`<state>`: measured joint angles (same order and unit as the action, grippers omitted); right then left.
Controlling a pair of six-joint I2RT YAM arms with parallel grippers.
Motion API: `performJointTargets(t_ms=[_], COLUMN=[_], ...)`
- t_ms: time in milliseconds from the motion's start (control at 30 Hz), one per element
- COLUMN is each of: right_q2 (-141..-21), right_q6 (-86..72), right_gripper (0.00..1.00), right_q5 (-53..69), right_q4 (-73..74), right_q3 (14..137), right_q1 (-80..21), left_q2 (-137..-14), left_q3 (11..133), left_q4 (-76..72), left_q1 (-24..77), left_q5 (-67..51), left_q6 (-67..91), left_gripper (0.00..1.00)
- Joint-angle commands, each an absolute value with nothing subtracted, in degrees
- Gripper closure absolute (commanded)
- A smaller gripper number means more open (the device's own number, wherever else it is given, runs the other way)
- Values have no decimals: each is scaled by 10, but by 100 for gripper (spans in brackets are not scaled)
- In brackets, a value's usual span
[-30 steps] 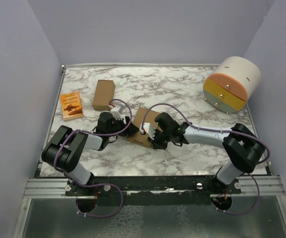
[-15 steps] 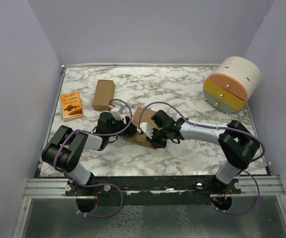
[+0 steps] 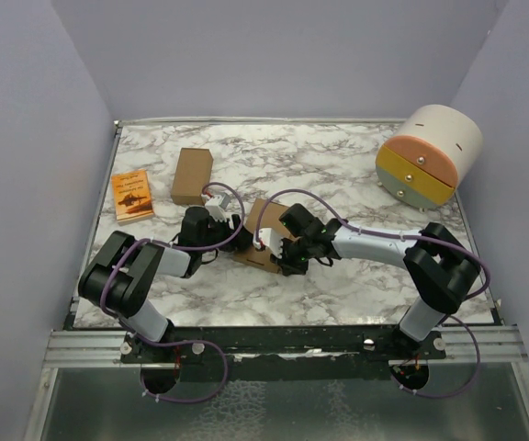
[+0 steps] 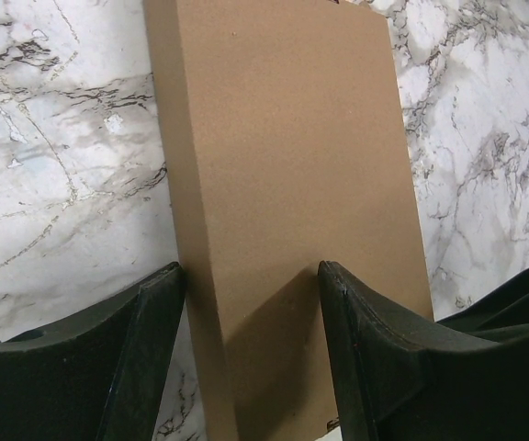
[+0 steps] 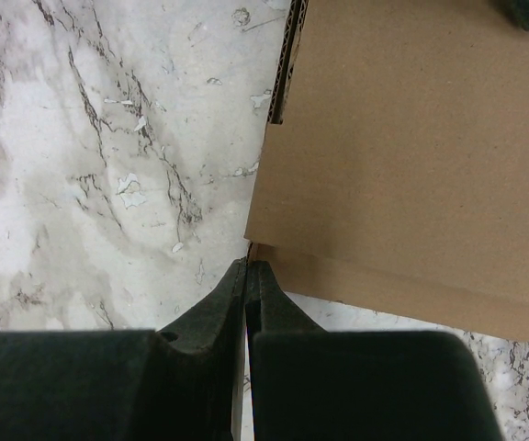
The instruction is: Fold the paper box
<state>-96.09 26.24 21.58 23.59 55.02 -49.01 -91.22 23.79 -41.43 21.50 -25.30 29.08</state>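
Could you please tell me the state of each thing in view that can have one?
Paper box: lying flat, top face closed.
Left gripper: open over the paper box.
Right gripper: shut, tip at the paper box's corner.
Small cardboard box: closed.
Booklet: closed, lying flat.
Drawer unit: drawers shut.

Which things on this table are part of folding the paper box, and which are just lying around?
In the job: paper box, left claw, right claw.
Lying about: narrow box, orange booklet, round drawer unit.
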Motion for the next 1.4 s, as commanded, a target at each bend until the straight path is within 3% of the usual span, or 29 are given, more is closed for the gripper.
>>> performJointTargets(t_ms=[0, 1367], right_q2=[-956, -1008], right_q6=[270, 242], right_gripper=[98, 98], right_q5=[236, 209], right_q4=[243, 296], right_q3=[568, 646], right_q1=[-490, -504], left_q2=[-932, -937], left_q3=[236, 238], left_q4=[-371, -367], left_q1=[219, 219], left_q5=[-262, -261], left_q6=[293, 303], left_gripper=[37, 38])
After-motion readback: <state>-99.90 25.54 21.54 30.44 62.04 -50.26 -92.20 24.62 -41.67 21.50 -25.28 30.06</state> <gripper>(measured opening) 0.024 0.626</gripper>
